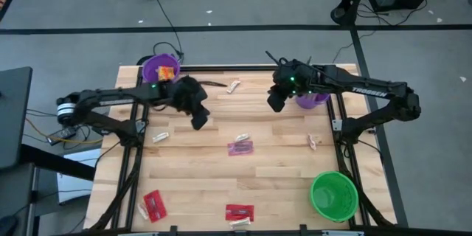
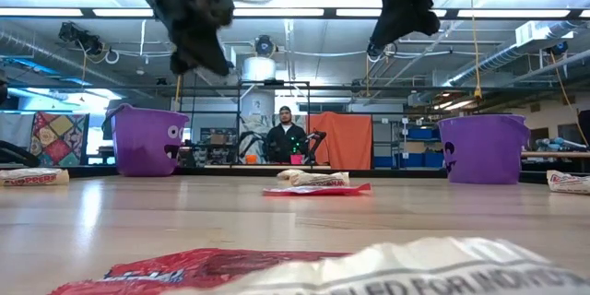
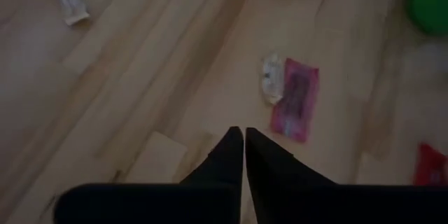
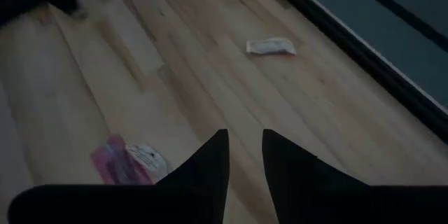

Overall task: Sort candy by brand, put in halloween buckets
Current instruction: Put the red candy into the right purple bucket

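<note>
Wrapped candy lies scattered flat on the wooden table. A pink piece [image 1: 240, 148] with a white one [image 1: 242, 138] beside it lies mid-table, and two red pieces [image 1: 153, 205] [image 1: 239, 212] lie near the near edge. Small cream pieces [image 1: 160, 137] [image 1: 234, 85] [image 1: 313, 141] are spread about. One purple bucket [image 1: 161, 68] stands at the far left corner, another [image 1: 313, 100] at the far right, and the green bucket [image 1: 333, 195] at the near right corner. My left gripper [image 1: 198, 119] [image 3: 243, 136] hangs shut above bare table, left of the pink piece [image 3: 296, 98]. My right gripper [image 1: 276, 103] [image 4: 245, 140] hovers narrowly open beside the right purple bucket, holding nothing.
The far-left purple bucket has candy inside. Black frame rails [image 1: 341, 129] run along the table's sides and far edge. Both grippers hang well above the tabletop in the low view [image 2: 207, 55] [image 2: 387, 37]. A person [image 2: 286, 138] sits far behind the table. Bare wood lies between the candies.
</note>
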`<control>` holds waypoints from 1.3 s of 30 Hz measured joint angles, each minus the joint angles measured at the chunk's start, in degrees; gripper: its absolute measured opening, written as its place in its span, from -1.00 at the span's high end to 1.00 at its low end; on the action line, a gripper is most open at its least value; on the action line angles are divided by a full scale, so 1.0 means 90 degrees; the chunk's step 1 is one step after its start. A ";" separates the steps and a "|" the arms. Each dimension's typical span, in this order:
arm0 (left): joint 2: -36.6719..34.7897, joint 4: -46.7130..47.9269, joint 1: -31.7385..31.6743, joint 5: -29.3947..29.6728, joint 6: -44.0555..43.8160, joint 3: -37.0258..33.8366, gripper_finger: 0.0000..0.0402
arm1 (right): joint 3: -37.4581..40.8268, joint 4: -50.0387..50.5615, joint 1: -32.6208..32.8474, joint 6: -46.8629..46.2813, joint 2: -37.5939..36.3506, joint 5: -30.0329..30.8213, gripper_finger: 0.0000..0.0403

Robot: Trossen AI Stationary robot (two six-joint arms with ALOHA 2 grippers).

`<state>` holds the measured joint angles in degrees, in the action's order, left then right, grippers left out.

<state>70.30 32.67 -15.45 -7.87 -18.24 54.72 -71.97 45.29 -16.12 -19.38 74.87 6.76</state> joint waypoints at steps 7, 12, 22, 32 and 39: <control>-0.0725 0.1133 0.0862 0.0358 -0.0419 0.0000 0.92 | 0.0712 -0.0940 0.0023 0.0489 0.0005 -0.1084 0.50; -0.0865 0.2670 0.1738 0.0269 -0.0942 -0.0002 0.92 | 0.1466 -0.2135 0.0193 0.1111 0.0005 -0.2091 0.50; -0.0912 0.2213 0.4432 -0.0463 -0.2985 -0.0356 0.92 | 0.2639 -0.2922 0.0243 0.0801 0.0005 -0.2095 0.50; -0.0900 -0.0347 0.6146 -0.0701 -0.3890 -0.1664 0.72 | 0.2805 -0.2987 0.0243 0.0674 0.0005 -0.2093 0.50; -0.0721 -0.1124 0.6868 -0.0953 -0.4173 -0.2285 0.39 | 0.2805 -0.2930 0.0243 0.0688 0.0002 -0.2098 0.50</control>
<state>63.80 22.55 46.36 -16.45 -55.80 34.16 -46.72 18.93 -13.93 -13.20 74.89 -12.12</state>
